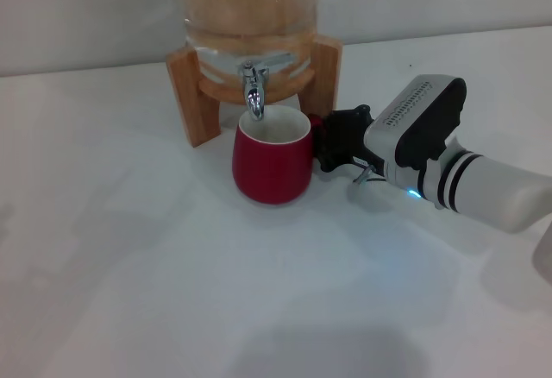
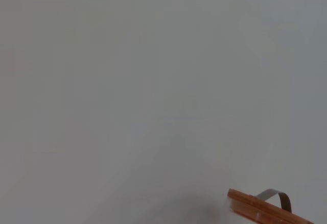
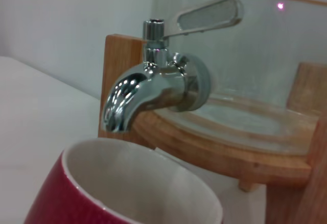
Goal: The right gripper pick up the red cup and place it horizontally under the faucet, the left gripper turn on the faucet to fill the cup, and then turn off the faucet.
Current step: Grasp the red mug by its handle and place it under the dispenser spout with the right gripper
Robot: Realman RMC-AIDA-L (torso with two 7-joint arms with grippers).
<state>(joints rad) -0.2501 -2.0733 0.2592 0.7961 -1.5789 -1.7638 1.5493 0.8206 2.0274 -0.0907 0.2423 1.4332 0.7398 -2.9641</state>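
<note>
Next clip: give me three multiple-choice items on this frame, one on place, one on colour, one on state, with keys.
1. Where is the cup?
A. Under the faucet
B. Behind the jar
C. At the table's near edge

2. What colour is the cup's inside?
A. Black
B. White
C. Red

3. How does the cup stand?
A. On its side
B. Upside down
C. Upright, mouth up

Key:
1 A, the spout hangs over its rim.
2 B, the right wrist view shows a white interior.
3 C, its open mouth faces up, with the right gripper at the handle side.
</note>
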